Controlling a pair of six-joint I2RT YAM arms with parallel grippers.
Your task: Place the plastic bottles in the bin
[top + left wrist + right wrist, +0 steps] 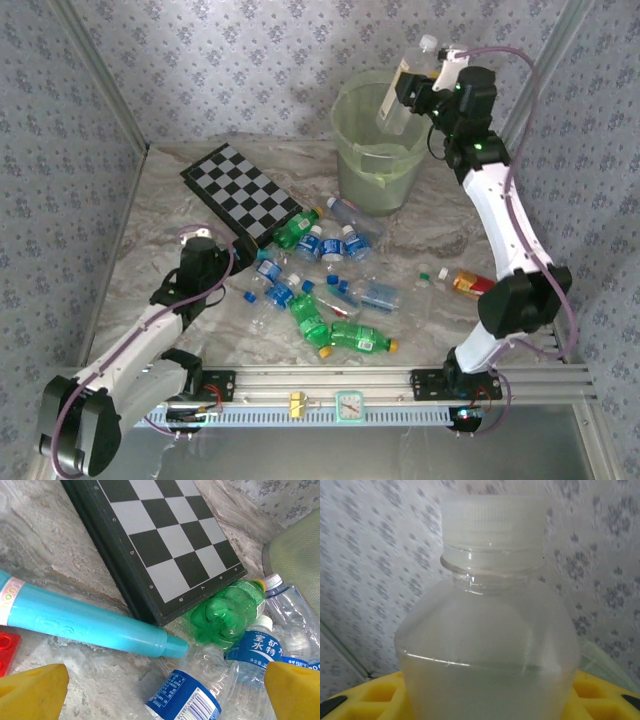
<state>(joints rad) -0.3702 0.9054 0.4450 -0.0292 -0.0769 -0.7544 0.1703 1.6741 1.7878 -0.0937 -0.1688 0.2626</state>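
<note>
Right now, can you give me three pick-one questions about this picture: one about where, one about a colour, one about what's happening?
1. Where is the held bottle?
A. up over the bin
B. on the checkerboard
C. lying on the table

2. What colour is its cap?
A. blue
B. yellow
C. white

3. What is the right end effector doing?
A. hanging open
B. shut on the bottle
C. shut on a pen

Answers:
1 A: the top view shows it raised above the bin's rim.
2 C: the right wrist view shows a white cap.
3 B: the bottle sits in its grip, off the table.
</note>
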